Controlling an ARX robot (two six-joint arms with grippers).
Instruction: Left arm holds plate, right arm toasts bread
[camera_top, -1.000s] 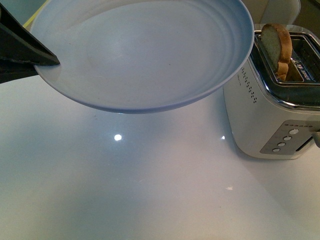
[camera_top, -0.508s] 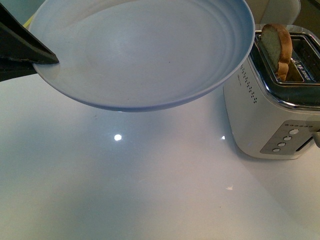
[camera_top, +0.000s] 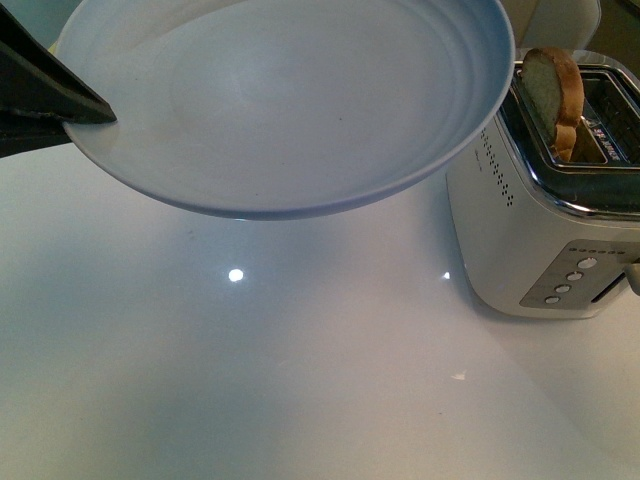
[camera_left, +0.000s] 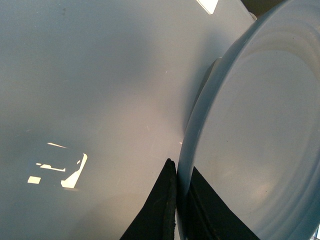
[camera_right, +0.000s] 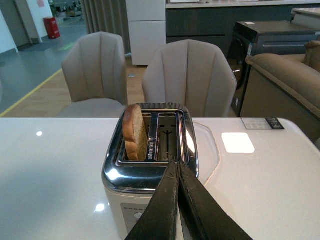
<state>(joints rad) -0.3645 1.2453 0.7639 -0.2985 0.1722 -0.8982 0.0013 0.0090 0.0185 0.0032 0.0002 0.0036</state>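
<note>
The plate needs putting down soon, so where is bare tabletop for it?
Widest bare patch: the table below the raised plate, bordered on the right by the toaster. A narrower bare strip lies nearer than the toaster. Crowded: the far right, where the toaster stands with bread in its slot. The left tool clamps the plate's rim.

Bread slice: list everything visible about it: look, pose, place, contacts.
The bread is a single light-brown slice with a darker brown crust and a rounded top; its face looks pale, not charred. It stands nearly upright in one slot of the toaster, the slot nearer the plate in the front view. Its upper part sticks out above the chrome top and the rest is hidden inside. Only the toaster touches it; the right gripper, shut, is clear of it.
</note>
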